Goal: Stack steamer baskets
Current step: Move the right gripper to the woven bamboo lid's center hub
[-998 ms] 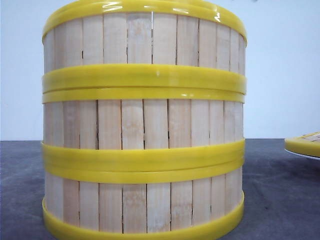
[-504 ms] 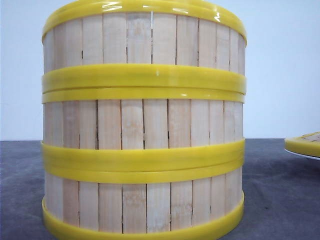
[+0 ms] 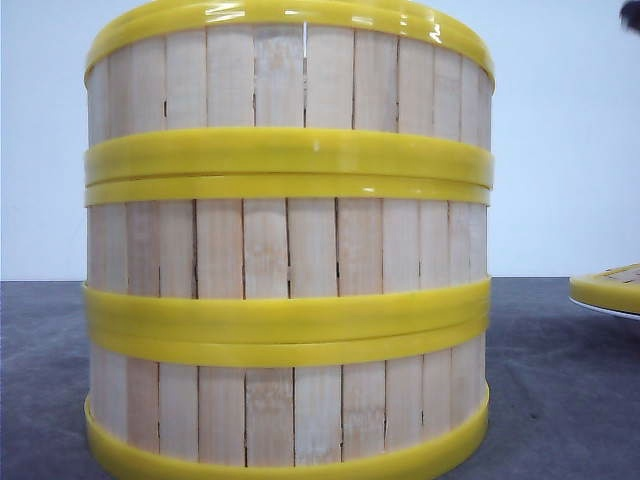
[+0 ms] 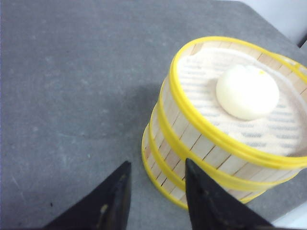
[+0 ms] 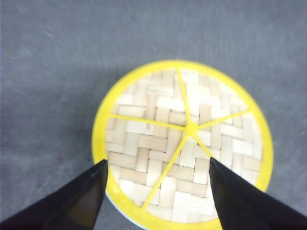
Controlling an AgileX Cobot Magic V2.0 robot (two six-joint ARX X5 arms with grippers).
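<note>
The three steamer baskets (image 3: 288, 250) stand stacked in one upright column on the grey table (image 3: 560, 400), filling the centre of the front view from top edge to bottom edge. Their yellow rims meet in two double bands; the walls line up with no visible offset.

In the left wrist view the stack sits at the right of the frame, seen from above. The top basket is uncovered, and one white bun (image 4: 247, 92) rests on its slatted floor.

The left gripper (image 4: 156, 196) appears at the lower centre of that view. Its jaws are parted with bare table between them, holding nothing. One finger overlaps the stack's lower rim in the picture; contact cannot be confirmed.

The lid (image 5: 184, 143), woven bamboo with a yellow rim and yellow spokes, lies flat at the centre of the right wrist view. A white edge shows beneath its lower left rim. In the front view the lid shows at the right edge, mid-height, well apart from the stack.

The right gripper (image 5: 158, 189) has its jaws spread wide over the lid, gripping nothing. Its height above the lid cannot be told.
</note>
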